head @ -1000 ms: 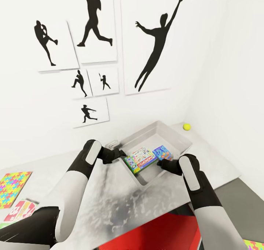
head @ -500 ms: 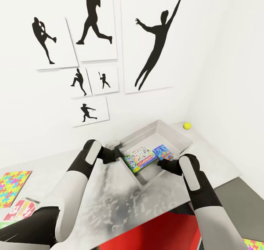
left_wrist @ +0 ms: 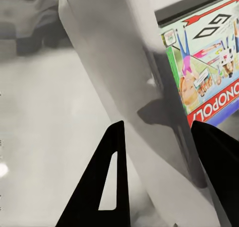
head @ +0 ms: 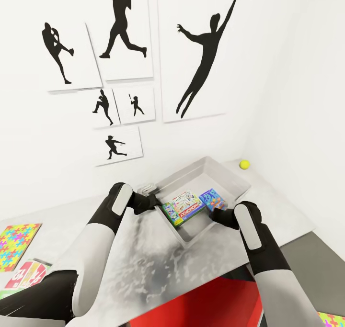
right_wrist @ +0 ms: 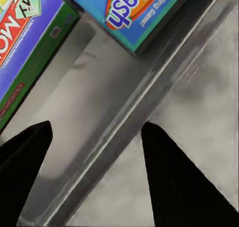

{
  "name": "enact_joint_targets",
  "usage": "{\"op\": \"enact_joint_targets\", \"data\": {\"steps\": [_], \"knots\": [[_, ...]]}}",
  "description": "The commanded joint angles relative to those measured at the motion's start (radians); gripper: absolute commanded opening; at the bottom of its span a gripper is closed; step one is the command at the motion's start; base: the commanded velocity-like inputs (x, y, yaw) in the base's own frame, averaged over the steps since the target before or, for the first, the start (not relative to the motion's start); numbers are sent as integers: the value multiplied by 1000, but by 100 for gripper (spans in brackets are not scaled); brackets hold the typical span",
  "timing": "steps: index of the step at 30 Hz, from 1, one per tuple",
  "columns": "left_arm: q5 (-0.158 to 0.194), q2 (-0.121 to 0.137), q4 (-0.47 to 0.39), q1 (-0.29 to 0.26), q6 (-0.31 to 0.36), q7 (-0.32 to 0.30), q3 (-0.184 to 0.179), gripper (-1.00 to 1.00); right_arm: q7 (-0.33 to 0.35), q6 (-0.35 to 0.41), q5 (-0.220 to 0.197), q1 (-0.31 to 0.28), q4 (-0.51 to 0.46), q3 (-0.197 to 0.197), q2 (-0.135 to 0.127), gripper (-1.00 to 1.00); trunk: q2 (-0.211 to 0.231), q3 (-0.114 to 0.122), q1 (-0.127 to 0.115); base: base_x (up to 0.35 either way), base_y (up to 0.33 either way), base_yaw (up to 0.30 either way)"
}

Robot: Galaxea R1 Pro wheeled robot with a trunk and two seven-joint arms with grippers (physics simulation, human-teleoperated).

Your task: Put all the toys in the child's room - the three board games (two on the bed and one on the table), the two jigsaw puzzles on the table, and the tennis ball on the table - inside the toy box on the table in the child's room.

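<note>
Two board games (head: 191, 205) in toy box (head: 230, 177) — one tennis ball (head: 244, 164) outside, both jaws wide astride its walls.

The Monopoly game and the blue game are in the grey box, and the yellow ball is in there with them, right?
Not quite. In the head view the Monopoly game and blue game do lie in the grey box, but the yellow ball sits on the table outside it, near the wall.

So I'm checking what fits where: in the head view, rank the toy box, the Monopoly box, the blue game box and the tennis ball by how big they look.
1. Toy box, clearly the largest.
2. Monopoly box.
3. Blue game box, which looks somewhat smaller, though it is tilted, so this is unsure.
4. Tennis ball, the smallest; it is also farthest from the camera.
</note>
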Motion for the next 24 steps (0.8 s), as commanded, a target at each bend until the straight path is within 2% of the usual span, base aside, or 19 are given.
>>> {"op": "enact_joint_targets", "data": {"steps": [1, 15, 24], "knots": [[12, -1, -1, -1, 4, 9, 4, -100, -9, 2, -48, -1, -2, -1, 1, -100, -1, -2, 1, 0, 0, 0], [12, -1, -1, 0, 4, 9, 5, -100, -8, 2, -49, 1, -7, -1, 2, -100, -1, 1, 1, -2, 0, 0], [12, -1, -1, -1, 4, 9, 5, -100, -8, 2, -49, 1, -5, -1, 2, -100, -1, 15, 1, -147, 35, 0]]}}
